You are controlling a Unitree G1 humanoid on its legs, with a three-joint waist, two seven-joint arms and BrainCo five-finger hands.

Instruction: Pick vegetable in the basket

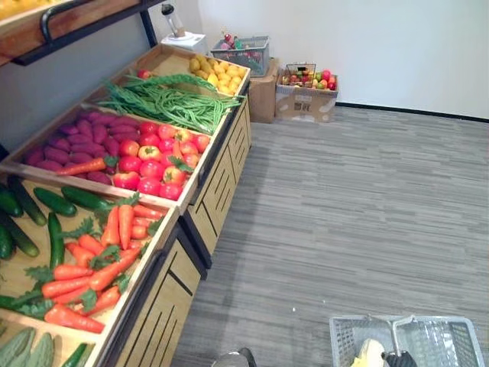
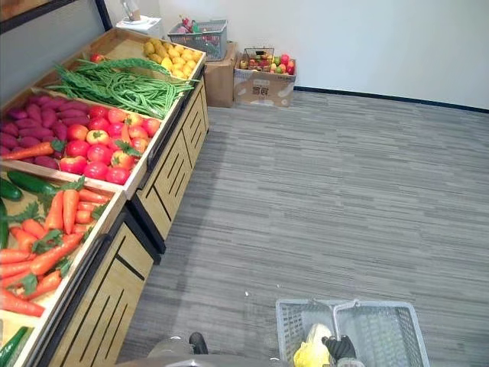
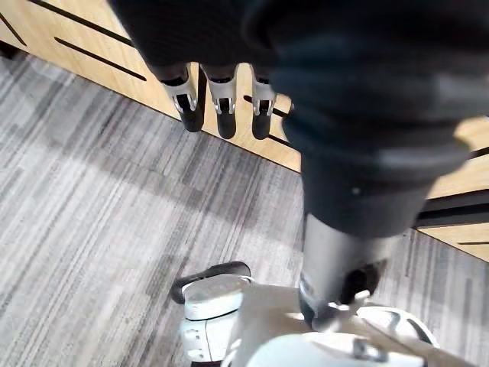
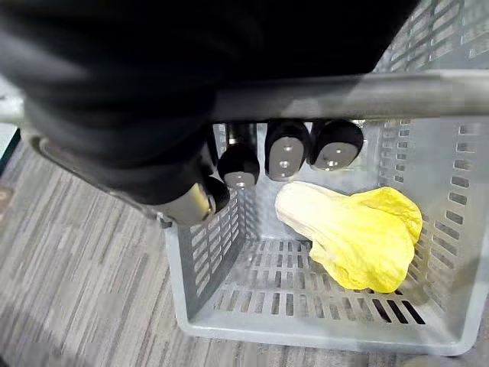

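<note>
While open floor (image 1: 367, 214) stretches right of the stand (image 1: 218, 191), the right hand (image 4: 137, 115) has its fingers (image 4: 286, 149) curled round the handle (image 4: 428, 88) of a grey basket (image 4: 214, 252) holding a pale yellow leafy vegetable (image 4: 359, 237). Carrots (image 1: 99, 260), tomatoes (image 1: 157, 164) and beans (image 1: 168, 103) fill the stand; the left hand (image 3: 221, 107) hangs beside its front, fingers straight, empty.

A yellow leafy cabbage (image 4: 353, 235) lies inside the grey basket (image 4: 205, 256).

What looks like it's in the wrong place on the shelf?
One orange carrot lies on the purple sweet potatoes, not with the other carrots nearer the robot.
</note>
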